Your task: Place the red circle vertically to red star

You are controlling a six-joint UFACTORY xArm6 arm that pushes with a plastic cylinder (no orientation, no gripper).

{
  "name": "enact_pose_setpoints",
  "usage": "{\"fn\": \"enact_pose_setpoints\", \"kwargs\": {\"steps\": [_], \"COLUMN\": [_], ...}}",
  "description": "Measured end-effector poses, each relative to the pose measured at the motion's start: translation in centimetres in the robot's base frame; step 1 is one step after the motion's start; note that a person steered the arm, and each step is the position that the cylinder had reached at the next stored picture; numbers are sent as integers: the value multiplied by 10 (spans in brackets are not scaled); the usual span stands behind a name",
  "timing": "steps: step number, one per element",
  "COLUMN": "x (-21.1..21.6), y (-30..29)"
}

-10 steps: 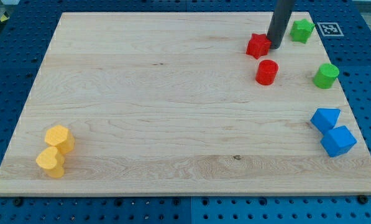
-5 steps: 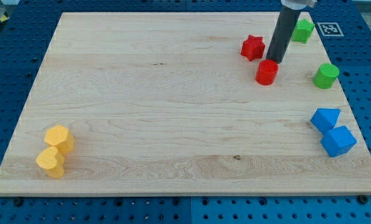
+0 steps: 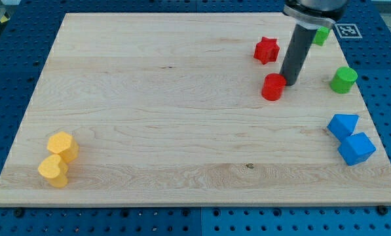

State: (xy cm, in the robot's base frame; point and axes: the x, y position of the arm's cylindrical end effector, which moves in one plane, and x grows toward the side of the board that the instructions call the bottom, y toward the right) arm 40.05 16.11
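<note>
The red star [image 3: 266, 50] lies near the board's top right. The red circle [image 3: 272, 87] sits just below it, slightly to the right of straight under. My tip [image 3: 288, 84] rests against the circle's right side, with the dark rod rising up and to the right from there. The rod partly hides the green star [image 3: 323, 34].
A green cylinder [image 3: 343, 80] stands near the right edge. Two blue blocks [image 3: 343, 124] [image 3: 356, 148] sit lower right. Two yellow blocks [image 3: 63, 145] [image 3: 53, 170] sit at the lower left. A marker tag [image 3: 347, 29] is at the board's [image 3: 162, 105] top right corner.
My tip moved down from beside the red star to the red circle. The star shifted a little left, and the circle slid down and left.
</note>
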Motion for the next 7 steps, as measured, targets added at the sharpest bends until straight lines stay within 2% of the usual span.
{"fn": "enact_pose_setpoints", "kwargs": {"steps": [7], "x": [7], "y": [-11]}}
